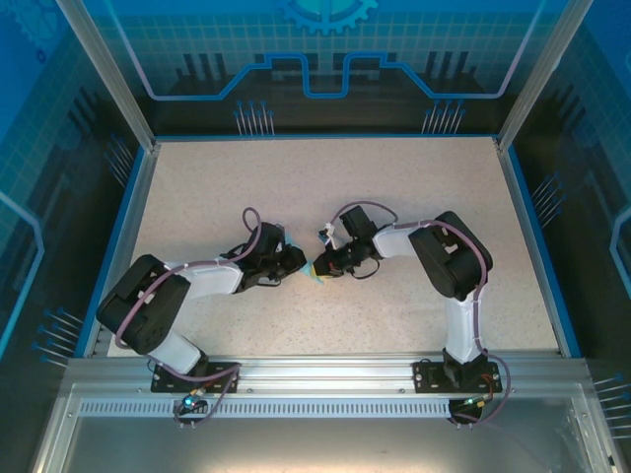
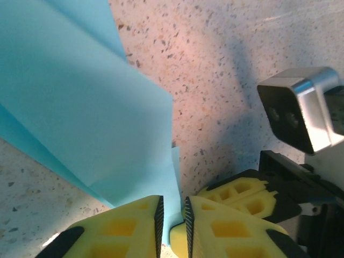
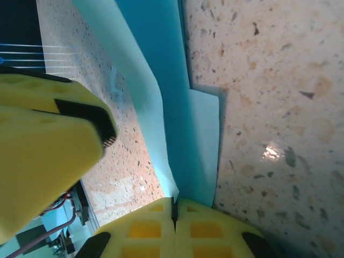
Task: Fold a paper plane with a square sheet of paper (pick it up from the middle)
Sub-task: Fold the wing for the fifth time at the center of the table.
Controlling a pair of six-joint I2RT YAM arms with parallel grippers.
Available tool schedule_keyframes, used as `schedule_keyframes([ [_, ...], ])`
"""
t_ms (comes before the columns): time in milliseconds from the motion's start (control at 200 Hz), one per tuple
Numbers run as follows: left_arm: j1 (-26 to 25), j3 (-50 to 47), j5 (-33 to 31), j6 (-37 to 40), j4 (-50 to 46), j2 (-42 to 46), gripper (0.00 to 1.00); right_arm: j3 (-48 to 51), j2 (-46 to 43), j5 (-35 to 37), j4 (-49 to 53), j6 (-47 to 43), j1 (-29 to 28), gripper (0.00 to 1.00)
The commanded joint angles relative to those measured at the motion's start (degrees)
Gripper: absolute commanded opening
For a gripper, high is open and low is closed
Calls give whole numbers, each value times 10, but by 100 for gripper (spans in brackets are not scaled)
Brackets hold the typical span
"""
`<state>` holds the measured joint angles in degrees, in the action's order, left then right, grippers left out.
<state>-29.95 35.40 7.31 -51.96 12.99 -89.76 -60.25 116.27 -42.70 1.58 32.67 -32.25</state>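
Gripping paper (image 3: 199, 134): right gripper (image 3: 174, 212), fingers clamped flush on its folded blue edge.
Left gripper (image 2: 172, 220): jaws a slit apart, the paper's corner between them; whether it grips, cannot tell.
Paper: at the middle of the table (image 1: 394, 187), between the two facing grippers.
Table: speckled beige, blue-rimmed.

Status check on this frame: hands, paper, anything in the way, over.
Left hand closing on light-blue folded paper sheet. Right hand shut on same sheet. Sheet layered, partly folded. Hands crowd each other, fingertips close, mid speckled table.
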Motion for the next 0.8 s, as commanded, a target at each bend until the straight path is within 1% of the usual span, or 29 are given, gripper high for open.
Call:
schedule_keyframes([
  [0, -1, 0, 16, 12, 20, -19, 17, -9, 30, 24, 31, 7, 10, 0],
  [330, 0, 1, 1, -1, 5, -40, 12, -20, 37, 36, 52, 5, 10, 0],
  [655, -1, 9, -23, -24, -22, -70, 9, -28, 21, 39, 67, 3, 10, 0],
  [725, 0, 13, -28, -29, -35, -73, 9, -29, 11, 38, 68, 3, 10, 5],
  [795, -1, 13, -32, -35, -40, -75, 9, -29, -10, 39, 68, 3, 10, 12],
])
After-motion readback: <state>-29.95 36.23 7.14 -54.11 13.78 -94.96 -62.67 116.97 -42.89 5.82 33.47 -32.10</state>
